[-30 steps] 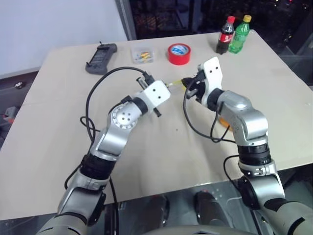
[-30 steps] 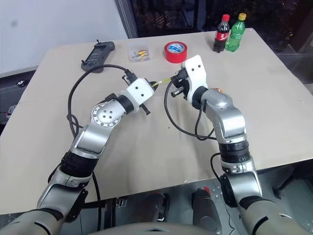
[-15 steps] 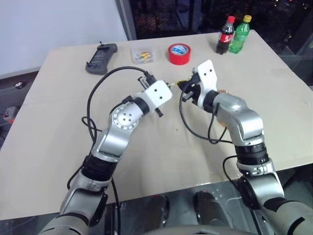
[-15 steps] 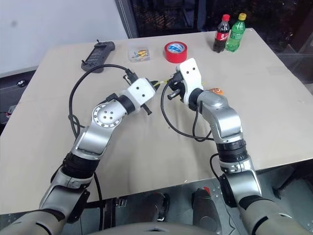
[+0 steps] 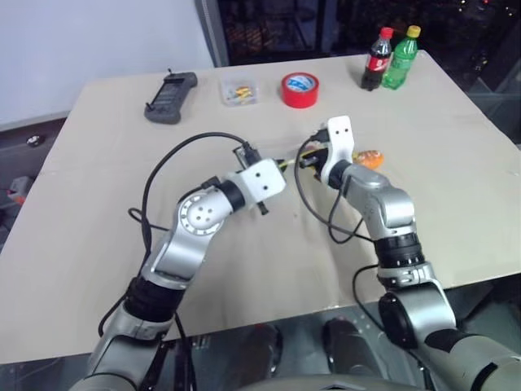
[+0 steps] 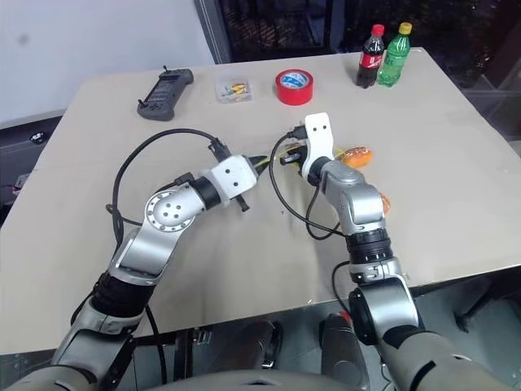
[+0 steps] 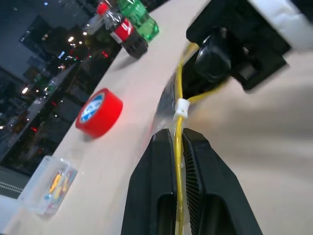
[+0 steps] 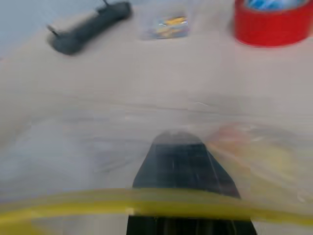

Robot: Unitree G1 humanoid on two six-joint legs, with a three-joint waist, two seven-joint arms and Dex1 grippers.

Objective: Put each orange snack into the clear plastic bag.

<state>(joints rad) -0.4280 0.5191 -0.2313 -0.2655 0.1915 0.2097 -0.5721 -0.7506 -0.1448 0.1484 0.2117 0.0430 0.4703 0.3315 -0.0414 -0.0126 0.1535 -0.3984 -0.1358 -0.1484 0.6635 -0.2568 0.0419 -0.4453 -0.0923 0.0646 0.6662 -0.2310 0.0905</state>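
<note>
Clear plastic bag [image 7: 168, 93] is held up over the counter [image 5: 98, 212] between both arms, its yellow seal strip clamped in the left pincer [image 7: 177, 147]; the right pincer [image 8: 183, 161] is closed inside the bag's mouth. Bag is judged light, floppy and slippery, best gripped at the stiffer strip. Orange snacks [image 6: 356, 156] are seen just beside the right arm, judged soft and squashable.
</note>
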